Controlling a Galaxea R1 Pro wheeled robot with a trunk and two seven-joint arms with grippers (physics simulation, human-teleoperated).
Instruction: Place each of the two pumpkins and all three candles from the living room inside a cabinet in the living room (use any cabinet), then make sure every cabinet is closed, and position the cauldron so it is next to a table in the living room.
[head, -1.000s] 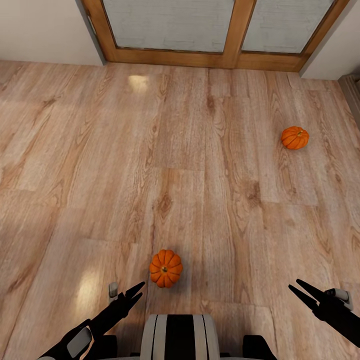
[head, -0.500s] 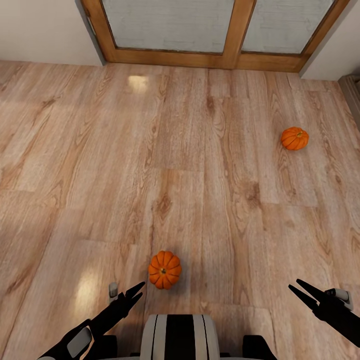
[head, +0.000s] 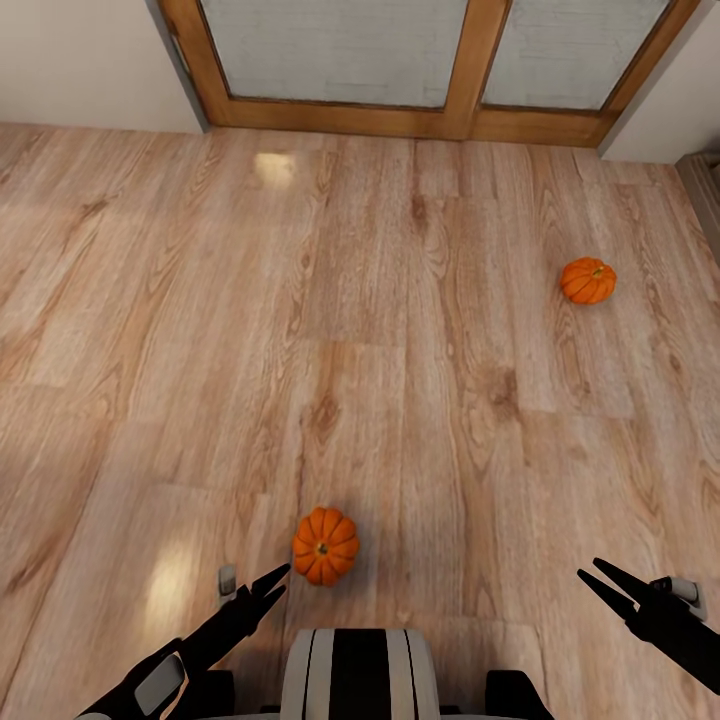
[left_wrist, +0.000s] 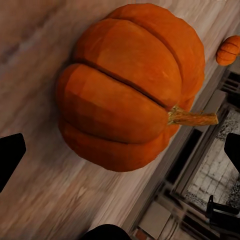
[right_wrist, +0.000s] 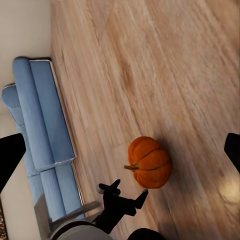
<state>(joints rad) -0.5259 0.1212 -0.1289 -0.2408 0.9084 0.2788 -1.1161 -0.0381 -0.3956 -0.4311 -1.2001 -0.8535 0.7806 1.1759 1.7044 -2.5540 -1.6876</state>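
Two pumpkins are counted on the plank floor (head: 420, 300): the near pumpkin (head: 325, 546) just beside the left gripper (head: 275, 582), the far pumpkin (head: 588, 281) well apart; the fingers of both grippers, the right gripper (head: 592, 582) included, are seen apart, empty; the blue sofa (right_wrist: 42, 125) is cut off.

orange ribbed pumpkins (head: 325, 546), blue sofa (right_wrist: 45, 125)

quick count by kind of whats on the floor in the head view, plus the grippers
pumpkins: 2, near pumpkin and far pumpkin
grippers: 2, left gripper and right gripper, both open
total: 4
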